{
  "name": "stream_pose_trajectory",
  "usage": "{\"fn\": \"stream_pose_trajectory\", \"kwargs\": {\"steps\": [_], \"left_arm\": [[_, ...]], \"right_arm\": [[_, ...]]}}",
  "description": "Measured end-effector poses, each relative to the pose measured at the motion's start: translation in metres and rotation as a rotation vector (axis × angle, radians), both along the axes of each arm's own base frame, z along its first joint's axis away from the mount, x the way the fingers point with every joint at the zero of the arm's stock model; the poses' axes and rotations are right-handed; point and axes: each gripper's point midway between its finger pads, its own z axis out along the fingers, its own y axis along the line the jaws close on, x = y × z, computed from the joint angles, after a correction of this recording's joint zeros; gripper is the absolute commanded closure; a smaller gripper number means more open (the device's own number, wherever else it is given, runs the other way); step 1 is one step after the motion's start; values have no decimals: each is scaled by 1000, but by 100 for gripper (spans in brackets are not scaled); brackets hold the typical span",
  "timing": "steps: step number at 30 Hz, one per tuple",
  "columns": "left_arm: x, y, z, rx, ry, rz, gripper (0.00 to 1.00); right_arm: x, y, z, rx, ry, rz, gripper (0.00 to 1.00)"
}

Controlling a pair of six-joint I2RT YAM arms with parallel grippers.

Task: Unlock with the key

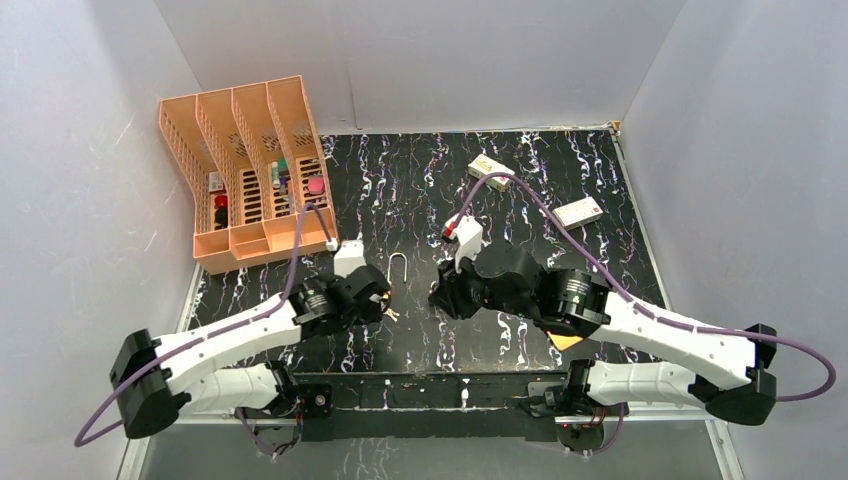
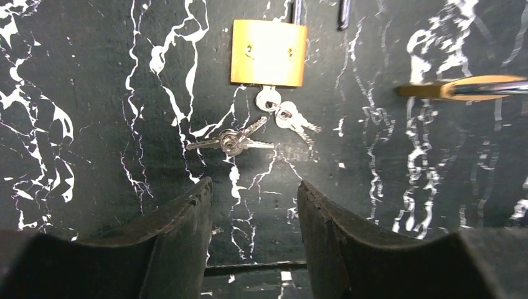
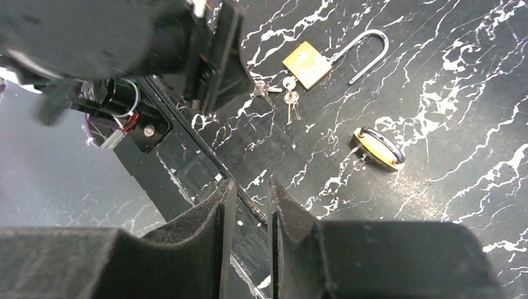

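Note:
A small bunch of silver keys [image 2: 231,142] lies on the black marbled table, just ahead of my open, empty left gripper [image 2: 255,187]. More small keys [image 2: 286,116] lie at the bottom edge of a brass padlock [image 2: 269,53] with a long steel shackle [image 1: 398,268]. A second brass padlock [image 2: 461,88] lies on its edge to the right. The right wrist view shows the keys [image 3: 268,90], the long-shackle padlock [image 3: 306,64] and the second padlock [image 3: 378,148]. My right gripper [image 3: 250,187] hangs above the table's near edge, empty, its jaws a narrow gap apart.
An orange file rack [image 1: 250,180] with small items stands at the back left. Two small white boxes [image 1: 490,168] [image 1: 578,212] lie at the back right. The left arm's wrist [image 3: 124,37] sits close to the keys. Grey walls enclose the table.

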Motion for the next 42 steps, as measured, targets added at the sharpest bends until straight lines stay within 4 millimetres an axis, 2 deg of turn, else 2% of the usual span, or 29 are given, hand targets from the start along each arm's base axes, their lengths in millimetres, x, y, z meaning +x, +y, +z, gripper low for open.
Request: {"fn": "stream_pose_trajectory", "kwargs": {"steps": [4, 10, 16, 21, 25, 29, 32, 37, 42], "left_arm": [[2, 0, -22, 81, 68, -33, 58], [13, 4, -46, 70, 144, -66, 70], [17, -3, -68, 91, 222, -144, 73], [17, -4, -75, 105, 245, -177, 70], [17, -2, -78, 112, 252, -178, 76], [13, 4, -85, 127, 267, -176, 77], [12, 7, -87, 132, 274, -174, 83], [10, 8, -91, 134, 276, -173, 100], [13, 6, -90, 125, 264, -175, 100]], "right_arm": [[1, -8, 11, 27, -22, -16, 67], [0, -18, 27, 60, -41, -28, 67], [0, -24, 35, 67, -51, -35, 67], [1, -26, 37, 66, -59, -41, 67], [2, -27, 37, 58, -66, -41, 67], [2, -28, 38, 56, -74, -38, 67], [2, -28, 39, 54, -76, -36, 67], [3, -27, 41, 54, -79, -35, 67], [3, -27, 41, 53, -79, -35, 67]]}}
